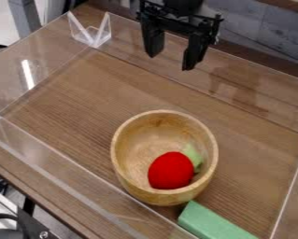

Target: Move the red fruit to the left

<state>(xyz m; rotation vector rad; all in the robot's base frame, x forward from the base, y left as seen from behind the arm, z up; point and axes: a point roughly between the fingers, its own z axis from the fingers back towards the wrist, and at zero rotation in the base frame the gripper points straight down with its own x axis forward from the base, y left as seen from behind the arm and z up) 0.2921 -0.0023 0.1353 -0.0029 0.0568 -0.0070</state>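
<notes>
The red fruit (pixel 170 170) is small, round and bright red. It lies inside a wooden bowl (pixel 136 138) toward the front of the table, a bit of green showing at its right side. My gripper (pixel 174 48) hangs high at the back, well above and behind the bowl. Its two black fingers (pixel 152 39) point down, spread apart, with nothing between them.
A green rectangular block (pixel 218 224) lies at the front right, just in front of the bowl. Clear plastic walls (pixel 39 65) fence in the wooden tabletop (pixel 101 93) on all sides. A clear plastic bracket (pixel 89 31) stands at the back left.
</notes>
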